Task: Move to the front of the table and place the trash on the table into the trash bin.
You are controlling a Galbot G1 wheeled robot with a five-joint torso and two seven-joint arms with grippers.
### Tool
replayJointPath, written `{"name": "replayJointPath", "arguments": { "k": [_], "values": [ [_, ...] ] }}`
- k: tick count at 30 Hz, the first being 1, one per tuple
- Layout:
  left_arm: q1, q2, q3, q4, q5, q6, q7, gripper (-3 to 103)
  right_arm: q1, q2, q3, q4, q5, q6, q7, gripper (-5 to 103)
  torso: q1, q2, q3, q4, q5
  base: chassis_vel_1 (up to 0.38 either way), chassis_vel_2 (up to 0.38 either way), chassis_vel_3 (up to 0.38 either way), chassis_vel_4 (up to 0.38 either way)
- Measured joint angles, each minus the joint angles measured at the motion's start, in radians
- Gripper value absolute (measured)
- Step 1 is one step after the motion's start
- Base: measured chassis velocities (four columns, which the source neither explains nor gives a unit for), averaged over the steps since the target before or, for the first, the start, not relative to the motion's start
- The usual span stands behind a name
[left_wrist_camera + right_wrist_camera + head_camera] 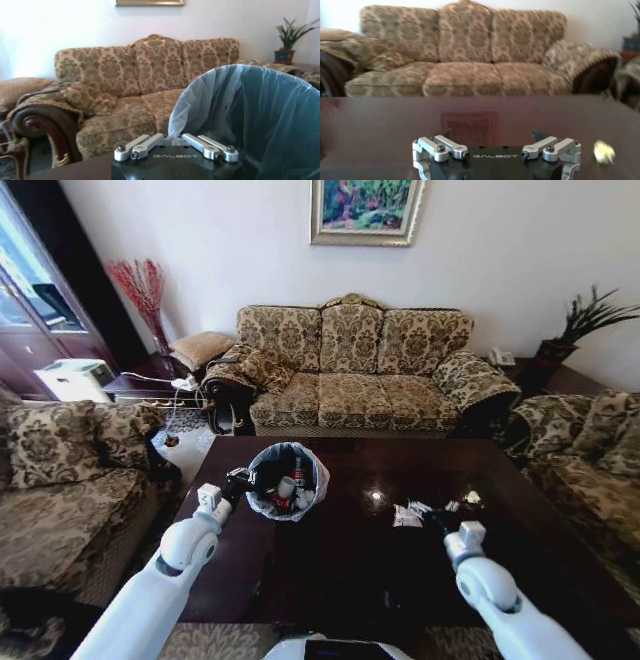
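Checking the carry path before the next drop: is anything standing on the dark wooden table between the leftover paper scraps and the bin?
Nothing visible does. The glossy dark reddish-brown table lies bare between the white crumpled paper wads by the right gripper and the bag-lined trash bin, which the left gripper holds.

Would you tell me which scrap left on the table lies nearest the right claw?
The red-white wrapper, just left of the right claw; the small yellowish wad lies farther back and right.

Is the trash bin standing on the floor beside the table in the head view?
No: the trash bin is up over the table top, with the left gripper at its rim.
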Motion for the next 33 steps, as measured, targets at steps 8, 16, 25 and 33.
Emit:
{"name": "replayJointPath", "arguments": {
  "k": [8, 16, 25, 33],
  "values": [
    [0.019, 0.012, -0.008, -0.002, 0.0, -0.005, 0.0, 0, 0.189, 0.124, -0.165, -0.251, -0.014, 0.091, 0.024, 100, 0.0, 0.0, 0.0, 0.0004, -0.0002, -0.089, -0.081, -0.084, -0.087],
    [0.018, 0.027, -0.007, -0.002, -0.02, -0.015, 0.003, 0, 0.279, 0.219, -0.212, -0.419, -0.014, 0.162, -0.062, 100, 0.0, 0.0, 0.0, 0.0003, -0.0002, -0.044, -0.056, -0.05, -0.064],
    [0.019, 0.028, -0.006, -0.002, -0.021, -0.018, 0.004, 0, 0.312, 0.245, -0.242, -0.46, -0.03, 0.177, -0.12, 100, 0.0, 0.0, 0.0, 0.0002, -0.0004, 0.0, 0.0, 0.0, 0.0],
    [0.015, 0.027, -0.004, -0.004, -0.021, -0.021, 0.005, 0, 0.354, 0.234, -0.267, -0.511, -0.034, 0.152, -0.121, 103, 0.0, 0.0, 0.0, 0.0, -0.0005, 0.0, 0.0, 0.0, 0.0]
  ]
}}
